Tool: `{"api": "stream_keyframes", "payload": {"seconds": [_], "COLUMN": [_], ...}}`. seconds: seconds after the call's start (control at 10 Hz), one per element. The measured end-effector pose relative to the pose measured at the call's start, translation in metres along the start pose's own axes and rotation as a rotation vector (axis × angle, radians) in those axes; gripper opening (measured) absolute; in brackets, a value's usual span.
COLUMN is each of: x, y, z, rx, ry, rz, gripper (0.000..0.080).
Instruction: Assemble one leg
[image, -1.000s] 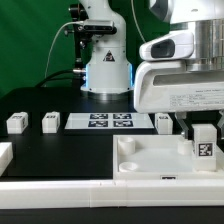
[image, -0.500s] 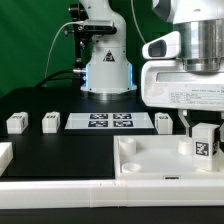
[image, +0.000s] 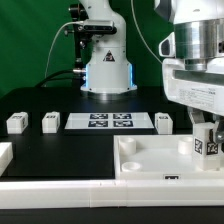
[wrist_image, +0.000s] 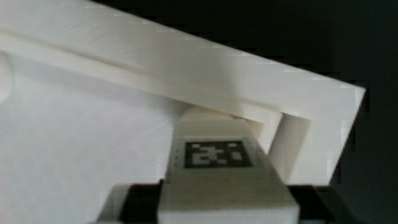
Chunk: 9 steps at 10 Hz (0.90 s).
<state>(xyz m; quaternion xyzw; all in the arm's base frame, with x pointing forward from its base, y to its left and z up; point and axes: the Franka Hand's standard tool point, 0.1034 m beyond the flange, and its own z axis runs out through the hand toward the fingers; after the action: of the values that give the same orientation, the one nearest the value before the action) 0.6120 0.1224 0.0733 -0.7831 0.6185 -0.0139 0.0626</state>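
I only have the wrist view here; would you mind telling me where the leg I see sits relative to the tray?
Observer: The leg stands at the tray's corner on the exterior view's right.
Operator: Thank you. Are other legs around?
Observer: Yes, three spare legs lie on the table, beside the marker board.
Operator: Is the gripper closed on it?
Observer: The gripper is closed on it.

The exterior view is evenly and brightly lit from above, with white parts close to overexposure against the black table (image: 60, 150), and a bluish glow is seen on the background robot base (image: 106, 72) at 12 o'clock. The wrist view is soft and blurred throughout. Only the tag on the leg (wrist_image: 217, 153) is rendered fairly legibly.
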Motion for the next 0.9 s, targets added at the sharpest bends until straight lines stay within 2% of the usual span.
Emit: {"api": "stream_keyframes", "payload": {"seconds": [0.1,0.2,0.3,0.4,0.5,0.6,0.9], "x": [0.0000,0.0001,0.0000,-0.0004,-0.0001,0.0001,0.0018], "y": [0.0000,0.0000,0.0000,0.0000,0.0000,0.0000,0.0003], "z": [0.0000,0.0000,0.0000,0.0000,0.0000,0.0000,-0.0001], "rx": [0.000,0.000,0.000,0.000,0.000,0.000,-0.004], "ry": [0.000,0.000,0.000,0.000,0.001,0.001,0.004], "rz": [0.015,-0.013,-0.060,-0.059,-0.129,-0.243,-0.636], "gripper": [0.0293,0.0349,0.0349,0.0534,0.0534,0.0628,0.0648]}}
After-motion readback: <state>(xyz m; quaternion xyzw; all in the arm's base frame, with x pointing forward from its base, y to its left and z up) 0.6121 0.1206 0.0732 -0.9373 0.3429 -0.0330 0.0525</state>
